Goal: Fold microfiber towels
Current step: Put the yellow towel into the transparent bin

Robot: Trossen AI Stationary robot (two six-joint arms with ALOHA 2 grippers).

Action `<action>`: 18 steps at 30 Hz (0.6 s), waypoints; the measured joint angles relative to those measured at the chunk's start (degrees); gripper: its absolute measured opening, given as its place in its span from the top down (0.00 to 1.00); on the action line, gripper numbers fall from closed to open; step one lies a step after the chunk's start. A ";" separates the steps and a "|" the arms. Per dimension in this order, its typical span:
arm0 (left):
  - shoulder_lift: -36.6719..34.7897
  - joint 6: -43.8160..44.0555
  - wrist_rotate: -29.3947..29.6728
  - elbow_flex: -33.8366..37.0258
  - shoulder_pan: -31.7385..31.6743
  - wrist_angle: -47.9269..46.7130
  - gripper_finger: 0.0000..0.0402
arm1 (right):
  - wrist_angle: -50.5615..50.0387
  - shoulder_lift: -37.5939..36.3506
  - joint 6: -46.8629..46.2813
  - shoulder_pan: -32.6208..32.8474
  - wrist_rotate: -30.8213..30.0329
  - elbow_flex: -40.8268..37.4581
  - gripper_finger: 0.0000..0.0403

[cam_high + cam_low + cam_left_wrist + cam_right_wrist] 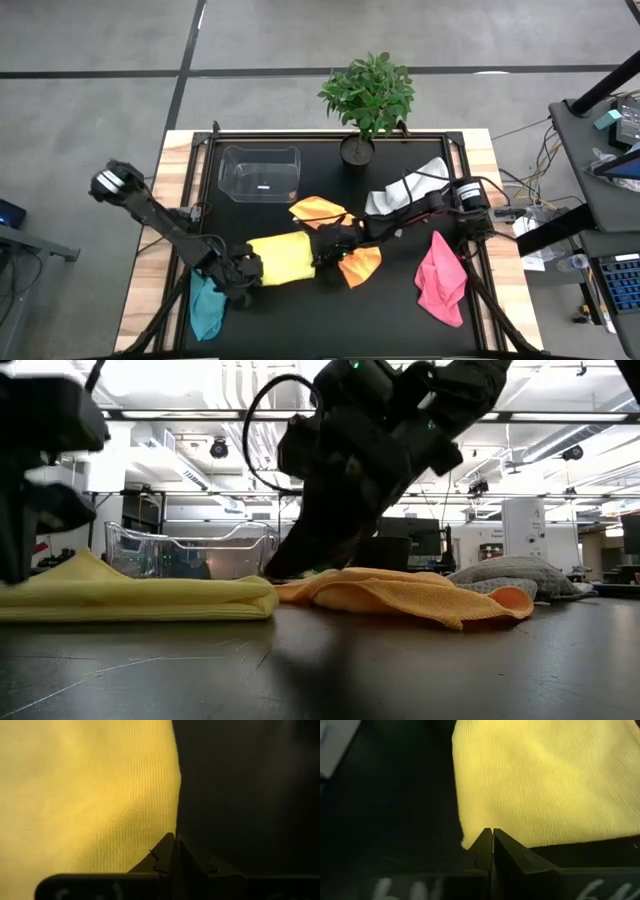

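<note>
A yellow towel [282, 258] lies folded and flat on the black table, between my two grippers. My left gripper [248, 270] is shut at its left end, and my right gripper [322, 254] is shut at its right end. Partly under my right arm lies a crumpled orange towel [362, 266]. A teal towel [207, 306] lies under my left arm, at the near left. On the right are a pink towel [441, 280] and a white-grey towel [405, 190]. My left gripper [176, 839] has its shut fingertips on the yellow towel's side edge [172, 822], slanting down from the table's left. The fingers hide whether cloth lies between them. The towel lies on the table. My right gripper [492, 832] meets the towel's edge near a corner [470, 837] with shut fingertips, slanting down from the table's right. The fingers cover the place of contact. The towel rests flat there.
A clear plastic box [262, 172] stands at the far left of the table, and a potted plant [366, 100] stands at the far edge. Bare black table shows along the near edge, between the teal and pink towels.
</note>
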State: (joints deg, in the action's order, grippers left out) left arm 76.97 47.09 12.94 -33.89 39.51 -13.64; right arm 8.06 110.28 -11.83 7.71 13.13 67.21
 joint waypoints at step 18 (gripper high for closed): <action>-22.62 43.64 -1.43 2.53 -0.59 -18.40 0.82 | -7.37 -3.23 -31.24 -1.18 1.72 1.10 0.53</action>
State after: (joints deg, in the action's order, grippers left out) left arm 54.35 90.73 11.52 -31.37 38.92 -32.04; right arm 0.69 107.04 -43.06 6.53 14.86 68.31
